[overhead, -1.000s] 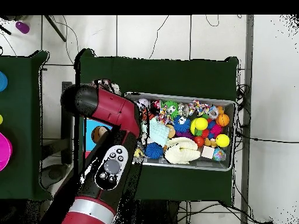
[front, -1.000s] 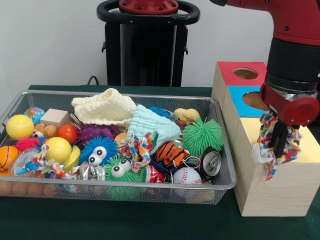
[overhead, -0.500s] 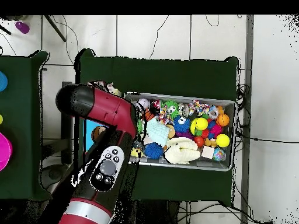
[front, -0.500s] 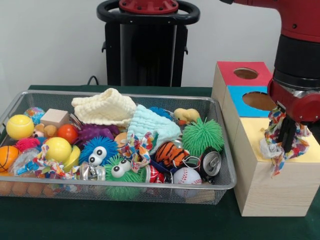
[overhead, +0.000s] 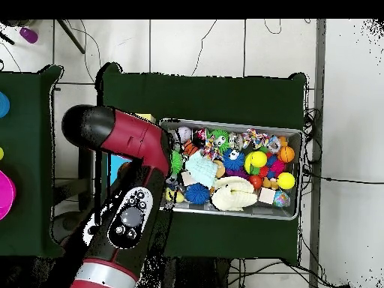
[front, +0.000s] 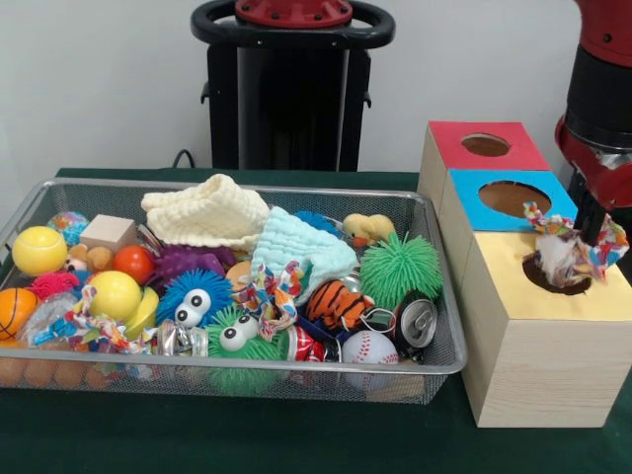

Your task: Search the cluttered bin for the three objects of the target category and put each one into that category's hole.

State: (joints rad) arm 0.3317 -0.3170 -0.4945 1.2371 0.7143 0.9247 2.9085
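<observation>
So the red-and-black arm's pincer [front: 592, 229] has swung right and now hangs over the yellow-topped wooden box [front: 553, 341], clamped on a floppy braided rag toy [front: 565, 249] right above its hole. Two similar toys look left in the silver wire-mesh bin [front: 434, 357].

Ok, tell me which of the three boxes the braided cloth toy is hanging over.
The yellow-topped box, nearest the camera in the front view. The toy dangles from the gripper right at its hole, while the blue-topped box and red-topped box behind it stand clear.
</observation>
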